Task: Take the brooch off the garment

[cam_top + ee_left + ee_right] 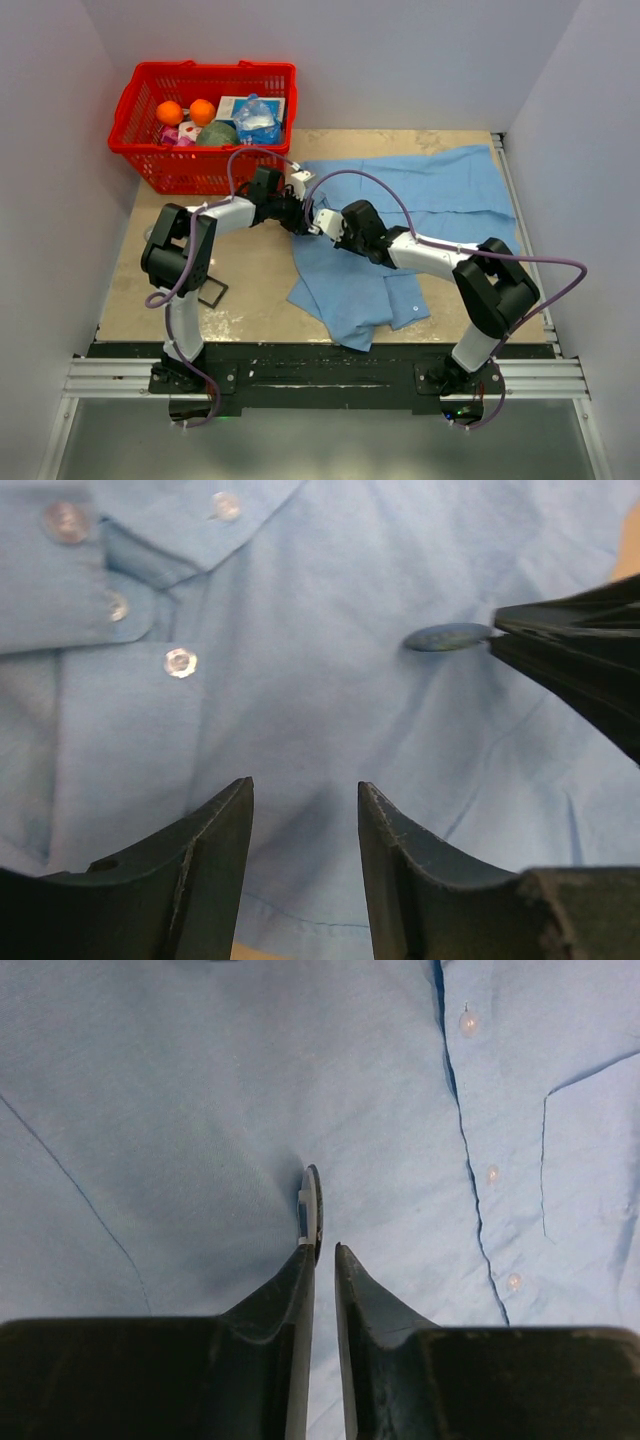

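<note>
The garment [420, 215] is a light blue shirt spread over the right half of the table. It fills the left wrist view [330, 710] and the right wrist view [180, 1090]. The brooch [312, 1200] is a small dark disc standing edge-on off the cloth. My right gripper [326, 1248] has its jaws a narrow slit apart, and its left fingertip [308, 1260] touches the brooch's rim. The brooch also shows in the left wrist view [448, 637], at the tips of the right gripper [497, 630]. My left gripper [305, 785] is open and empty, low over the cloth beside it.
A red basket [140, 150] holding oranges and packets stands at the back left. A black square frame [212, 292] lies on the table by the left arm. Both grippers meet at the shirt's left edge [308, 212]. White shirt buttons [180, 662] lie near the collar.
</note>
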